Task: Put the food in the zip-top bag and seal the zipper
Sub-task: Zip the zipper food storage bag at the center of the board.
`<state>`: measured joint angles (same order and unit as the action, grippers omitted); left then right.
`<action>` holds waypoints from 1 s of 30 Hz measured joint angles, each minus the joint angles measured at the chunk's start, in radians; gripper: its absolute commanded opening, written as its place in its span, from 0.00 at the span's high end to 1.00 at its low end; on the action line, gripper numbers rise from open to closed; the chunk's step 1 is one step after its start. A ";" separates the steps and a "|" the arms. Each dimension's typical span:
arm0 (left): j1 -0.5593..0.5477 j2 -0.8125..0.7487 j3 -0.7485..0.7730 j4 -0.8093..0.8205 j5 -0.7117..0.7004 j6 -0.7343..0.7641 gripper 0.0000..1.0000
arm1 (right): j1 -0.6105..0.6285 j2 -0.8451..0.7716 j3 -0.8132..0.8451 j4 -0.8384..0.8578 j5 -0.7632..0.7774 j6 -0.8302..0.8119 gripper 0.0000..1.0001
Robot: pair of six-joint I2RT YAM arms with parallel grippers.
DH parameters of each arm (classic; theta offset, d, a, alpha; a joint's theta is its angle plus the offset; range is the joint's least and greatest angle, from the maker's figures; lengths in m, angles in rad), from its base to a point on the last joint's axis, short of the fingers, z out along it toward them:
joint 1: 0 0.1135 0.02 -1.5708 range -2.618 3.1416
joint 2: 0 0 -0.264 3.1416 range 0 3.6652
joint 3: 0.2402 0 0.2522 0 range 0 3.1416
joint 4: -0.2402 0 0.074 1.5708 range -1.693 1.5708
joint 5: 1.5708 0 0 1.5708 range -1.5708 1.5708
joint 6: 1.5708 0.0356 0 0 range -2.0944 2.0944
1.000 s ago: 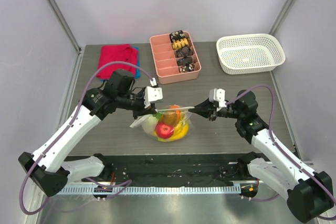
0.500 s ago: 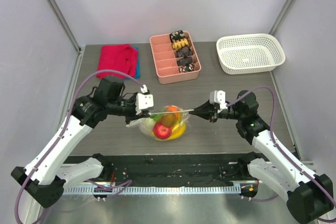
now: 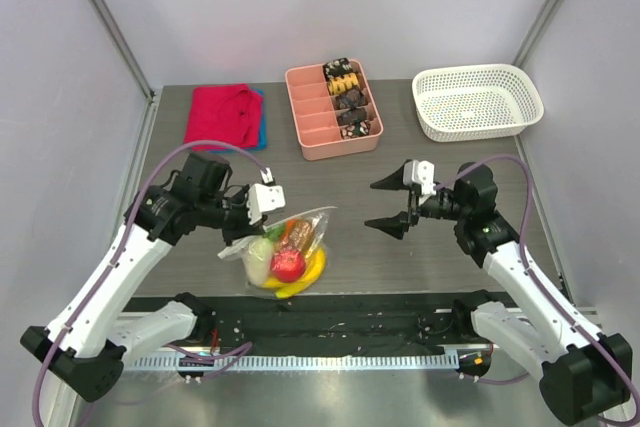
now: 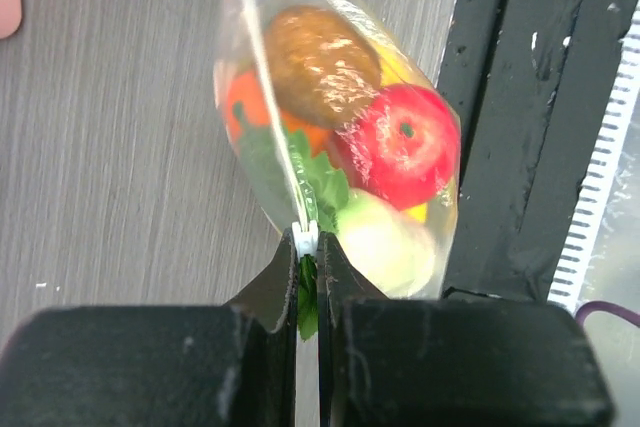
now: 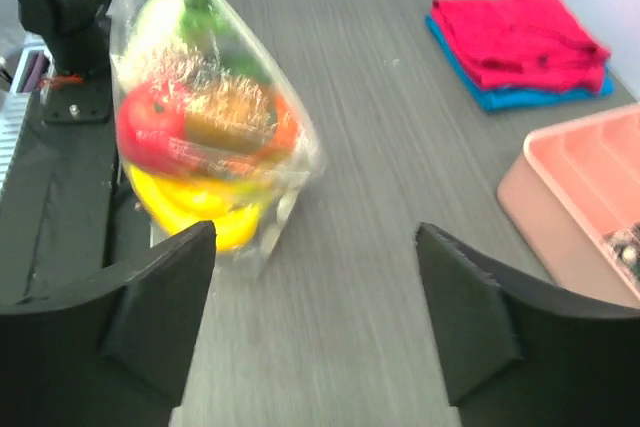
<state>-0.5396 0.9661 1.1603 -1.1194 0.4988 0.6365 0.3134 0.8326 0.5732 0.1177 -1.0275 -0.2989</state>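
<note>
The clear zip-top bag [image 3: 287, 250] holds the food: a red apple [image 3: 288, 265], a yellow banana [image 3: 302, 281], orange, green and pale pieces. My left gripper [image 3: 260, 221] is shut on the left end of the bag's mouth. In the left wrist view its tips [image 4: 307, 241] pinch the zipper [image 4: 278, 132], and the bag [image 4: 340, 137] hangs beyond them. My right gripper [image 3: 375, 205] stands open to the right of the bag, apart from it. In the right wrist view nothing lies between its fingers [image 5: 315, 237], and the bag [image 5: 205, 117] is ahead and to the left.
A pink divided tray [image 3: 300, 112] with dark snacks sits at the back middle. A white mesh basket [image 3: 430, 117] is at the back right. A red cloth [image 3: 220, 112] lies folded on a blue one at the back left. A black strip [image 3: 340, 312] runs along the near edge.
My right gripper has let go of the bag's right end, opened wide and drawn back. My left gripper has carried the bag left and nearer the front edge.
</note>
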 measured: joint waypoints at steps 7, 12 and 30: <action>-0.005 0.086 0.067 0.038 0.071 -0.013 1.00 | 0.118 0.124 0.181 0.002 -0.027 -0.014 0.17; -0.044 0.126 0.096 0.085 0.085 -0.036 1.00 | 0.235 0.270 0.285 0.010 -0.028 -0.016 0.22; -0.075 0.156 0.097 0.169 0.099 -0.056 1.00 | 0.413 0.473 0.351 -0.121 0.190 -0.194 0.99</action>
<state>-0.6144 1.1217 1.2575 -0.9501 0.5980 0.5808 0.7261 1.3052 0.9241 -0.0029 -0.8379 -0.4931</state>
